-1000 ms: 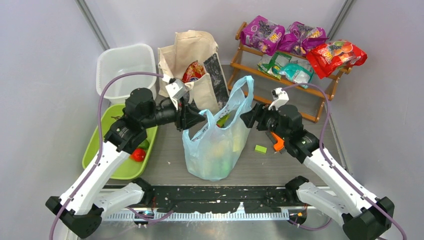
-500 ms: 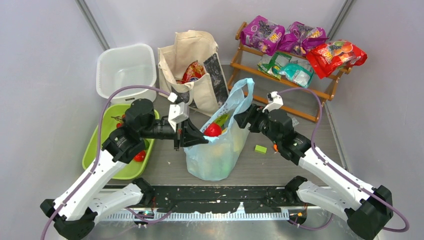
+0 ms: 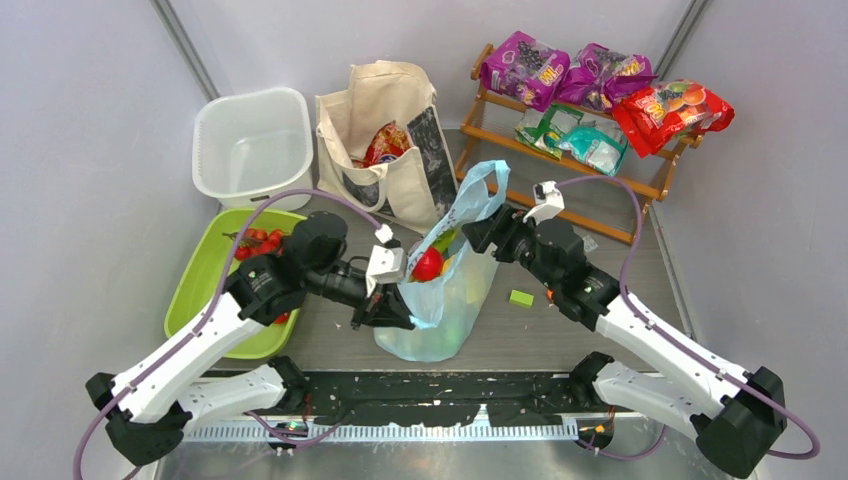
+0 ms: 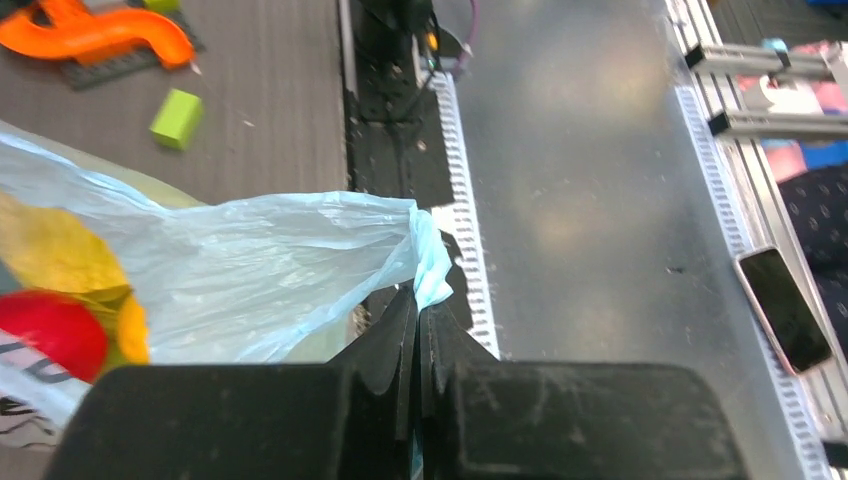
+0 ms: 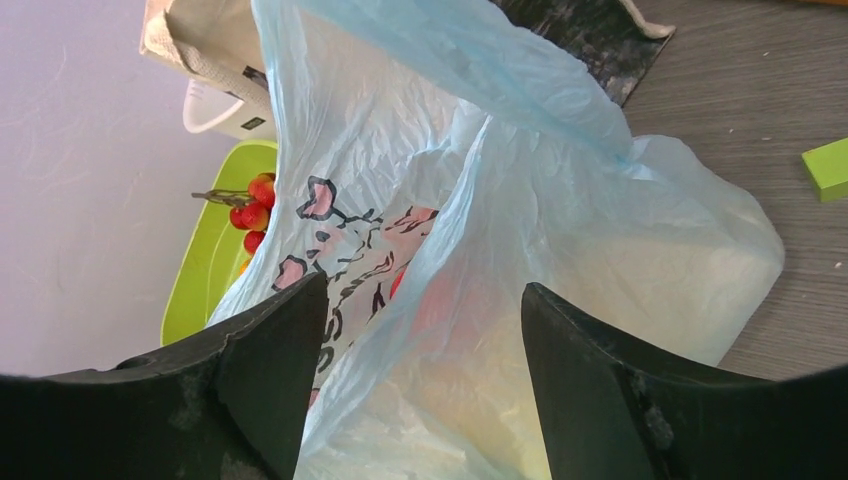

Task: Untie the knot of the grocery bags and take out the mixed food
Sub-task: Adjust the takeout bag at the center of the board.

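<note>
My left pincer [image 4: 419, 303] is clamped tight on the near rim of the light-blue plastic bag [image 3: 445, 315], which sits in the middle of the worktop [image 3: 560, 335] between my arms. I judge that hold is meant to drag the mouth wide so the red fruit [image 3: 428, 264] inside can be reached, while my right pincer [image 5: 422, 292] stands apart with the bag's far side between its jaws, gripping nothing. No knot shows, the film blurs whatever lies deeper, and the canvas tote [image 3: 385, 110] behind shows only a red packet [image 3: 388, 143] at its mouth.
</note>
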